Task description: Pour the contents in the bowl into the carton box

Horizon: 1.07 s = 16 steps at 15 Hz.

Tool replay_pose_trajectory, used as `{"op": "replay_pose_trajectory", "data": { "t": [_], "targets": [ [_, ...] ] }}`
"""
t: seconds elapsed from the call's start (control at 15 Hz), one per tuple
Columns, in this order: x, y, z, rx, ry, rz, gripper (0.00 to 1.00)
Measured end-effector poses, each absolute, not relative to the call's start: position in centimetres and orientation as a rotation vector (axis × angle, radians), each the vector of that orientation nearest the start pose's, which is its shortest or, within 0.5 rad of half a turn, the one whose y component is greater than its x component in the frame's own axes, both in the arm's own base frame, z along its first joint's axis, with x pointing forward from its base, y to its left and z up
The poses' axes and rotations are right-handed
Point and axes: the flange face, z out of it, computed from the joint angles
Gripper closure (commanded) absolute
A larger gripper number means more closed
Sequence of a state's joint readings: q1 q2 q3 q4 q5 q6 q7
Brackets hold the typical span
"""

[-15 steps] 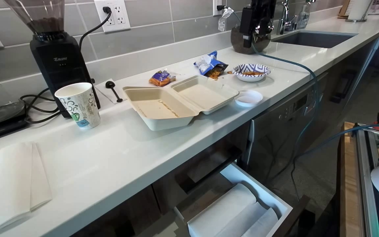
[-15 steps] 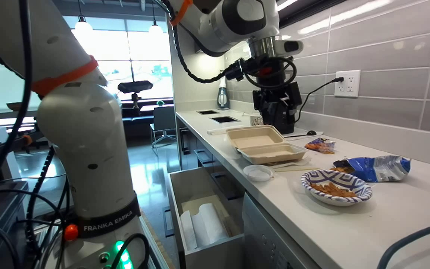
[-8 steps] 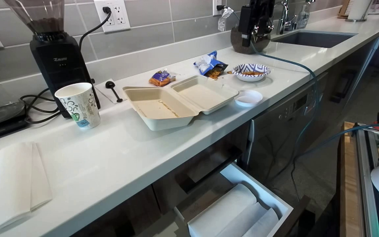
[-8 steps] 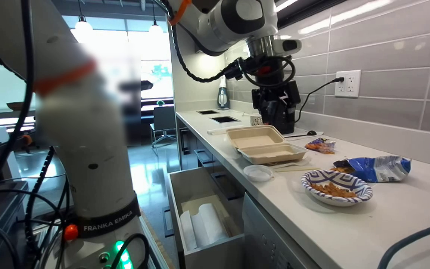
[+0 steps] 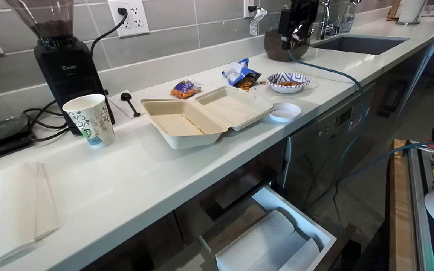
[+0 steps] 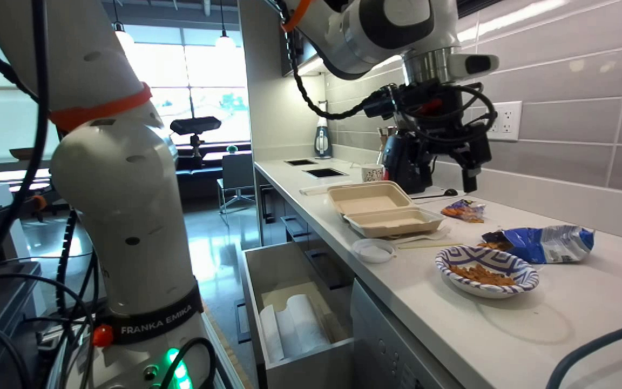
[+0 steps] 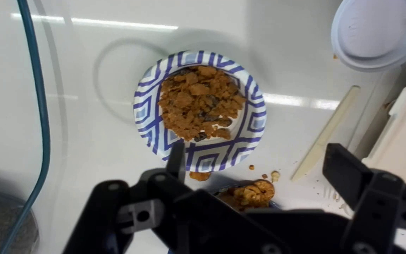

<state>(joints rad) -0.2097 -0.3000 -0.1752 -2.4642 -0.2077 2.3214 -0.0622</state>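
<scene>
In an exterior view, a blue-and-white bowl (image 5: 287, 89) sits upright on the desk (image 5: 134, 180), near the carton box (image 5: 205, 116), which lies hinged open. In an exterior view, a robot arm (image 6: 365, 48) reaches over the desk, where a torn blue packet (image 6: 548, 243) lies just beside the bowl. In the wrist view, brownish-orange contents (image 7: 199, 102) lie heaped in the bowl and the fingers (image 7: 345, 173) stand wide apart, holding nothing.

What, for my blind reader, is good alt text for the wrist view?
A patterned bowl of brown flaky food on a white counter, seen from above. Open fingers along the bottom hold nothing; part of the carton box shows at right.
</scene>
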Motion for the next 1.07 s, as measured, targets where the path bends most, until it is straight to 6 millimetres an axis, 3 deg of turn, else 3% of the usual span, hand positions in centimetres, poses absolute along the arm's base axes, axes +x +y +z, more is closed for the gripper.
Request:
{"op": "replay_pose_trajectory", "data": {
  "t": [0.2,0.4,0.8,1.07],
  "targets": [
    [42.6,-21.0,41.2,-3.262,0.218,-0.181,0.0],
    [43.0,-23.1,39.6,-3.247,0.159,-0.165,0.0],
    [43.7,-24.7,35.3,-3.201,0.213,-0.145,0.0],
    [44.1,-25.1,34.9,-3.199,0.23,-0.137,0.0]
  ]
}}
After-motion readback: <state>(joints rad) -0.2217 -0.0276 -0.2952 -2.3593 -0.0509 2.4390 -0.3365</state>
